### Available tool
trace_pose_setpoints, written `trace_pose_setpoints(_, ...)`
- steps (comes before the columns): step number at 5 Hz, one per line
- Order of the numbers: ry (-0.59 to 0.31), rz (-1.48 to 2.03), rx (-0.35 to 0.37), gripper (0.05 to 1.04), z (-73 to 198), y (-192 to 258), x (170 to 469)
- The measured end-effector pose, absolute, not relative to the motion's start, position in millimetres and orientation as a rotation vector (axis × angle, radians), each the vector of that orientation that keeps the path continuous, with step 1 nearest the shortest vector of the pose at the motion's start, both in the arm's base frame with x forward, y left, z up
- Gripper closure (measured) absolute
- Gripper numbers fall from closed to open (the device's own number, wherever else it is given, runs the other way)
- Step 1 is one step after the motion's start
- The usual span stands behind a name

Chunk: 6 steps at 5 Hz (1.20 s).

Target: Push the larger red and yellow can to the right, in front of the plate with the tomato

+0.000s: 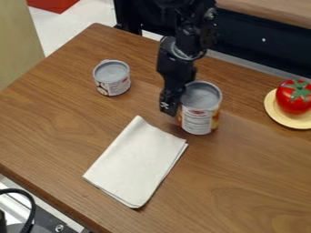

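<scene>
The black gripper (173, 86) hangs down over the back middle of the wooden table, right against the left side of a tall open-looking can (199, 119). That can stands upright, with a grey top and a white and orange label; whether it is gripped cannot be made out. To the left, a shorter can (112, 81) with a grey top and a white label stands upright, apart from the gripper. In front of the tall can lies a folded white cloth (138, 161).
At the right edge a red tomato (294, 98) with a green top rests on a small yellow plate (280, 119). The wooden table (243, 182) ends along a diagonal edge at the lower left, where a metal device with a black cable (27, 207) stands.
</scene>
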<state>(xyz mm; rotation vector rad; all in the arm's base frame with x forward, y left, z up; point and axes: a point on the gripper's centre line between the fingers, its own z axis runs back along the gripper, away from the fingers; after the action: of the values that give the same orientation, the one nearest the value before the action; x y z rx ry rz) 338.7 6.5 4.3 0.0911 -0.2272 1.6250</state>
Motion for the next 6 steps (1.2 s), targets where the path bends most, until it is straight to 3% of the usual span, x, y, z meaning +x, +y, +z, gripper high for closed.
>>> trace_pose_setpoints(4,-0.193,1.629,0.048,0.087,3,-99,327)
trace_pose_setpoints(5,-0.175,1.632,0.040,0.087,3,-113,329)
trace_pose_setpoints(6,-0.221,1.614,0.072,0.087,2,-104,328)
